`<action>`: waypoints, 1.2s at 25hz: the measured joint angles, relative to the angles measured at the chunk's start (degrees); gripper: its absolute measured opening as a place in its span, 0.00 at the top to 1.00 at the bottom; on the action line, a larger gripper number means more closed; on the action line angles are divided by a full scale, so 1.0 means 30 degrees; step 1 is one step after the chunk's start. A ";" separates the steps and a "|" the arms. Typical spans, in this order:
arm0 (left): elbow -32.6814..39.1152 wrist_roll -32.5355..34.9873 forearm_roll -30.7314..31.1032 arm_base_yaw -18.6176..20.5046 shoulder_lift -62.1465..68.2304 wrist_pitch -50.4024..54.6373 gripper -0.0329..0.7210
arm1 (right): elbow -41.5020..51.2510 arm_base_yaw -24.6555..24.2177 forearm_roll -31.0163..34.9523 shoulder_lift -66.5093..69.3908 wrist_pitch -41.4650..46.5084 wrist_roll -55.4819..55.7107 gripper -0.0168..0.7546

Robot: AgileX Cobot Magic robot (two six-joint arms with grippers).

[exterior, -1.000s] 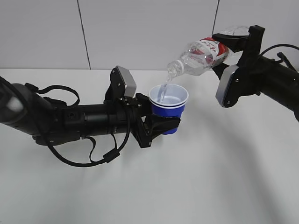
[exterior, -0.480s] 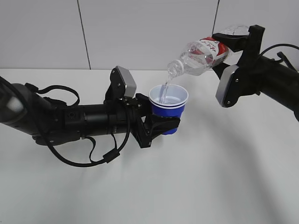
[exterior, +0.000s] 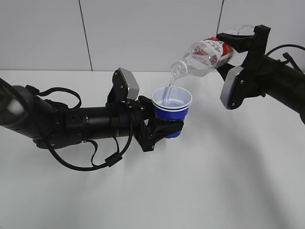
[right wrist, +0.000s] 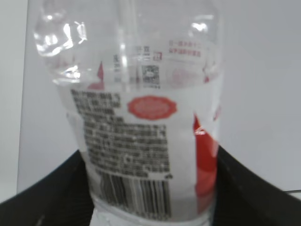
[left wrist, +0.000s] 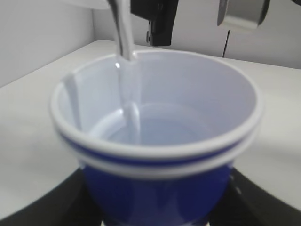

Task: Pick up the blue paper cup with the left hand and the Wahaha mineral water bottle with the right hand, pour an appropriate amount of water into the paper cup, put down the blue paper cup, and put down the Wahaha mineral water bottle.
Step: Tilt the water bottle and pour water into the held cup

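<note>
My left gripper (exterior: pixel 164 128) is shut on the blue paper cup (exterior: pixel 171 110) and holds it upright above the white table. In the left wrist view the cup (left wrist: pixel 155 141) fills the frame, with water pooled in its white inside. My right gripper (exterior: pixel 237 47) is shut on the Wahaha mineral water bottle (exterior: pixel 205 58), which is tilted with its neck down to the left over the cup's rim. A thin stream of water (exterior: pixel 168 90) falls from the neck into the cup. The right wrist view shows the bottle's label and barcode (right wrist: pixel 141 155) between the black fingers.
The white table (exterior: pixel 214 181) spreads under both arms. Loose black cables (exterior: pixel 86 160) hang under the left arm. A grey panelled wall (exterior: pixel 133 33) stands behind.
Both arms hold almost still. Water keeps pouring from the bottle into the cup.
</note>
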 joint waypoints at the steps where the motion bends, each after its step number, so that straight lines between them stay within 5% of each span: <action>1: 0.0000 0.0000 0.0000 0.0000 0.0000 0.0000 0.36 | 0.0000 0.0000 0.0000 0.0000 0.0000 0.0000 0.37; 30: 0.0000 0.0000 0.0030 0.0000 0.0000 -0.0046 0.36 | 0.0000 0.0000 0.0049 0.0000 0.0000 0.0164 0.37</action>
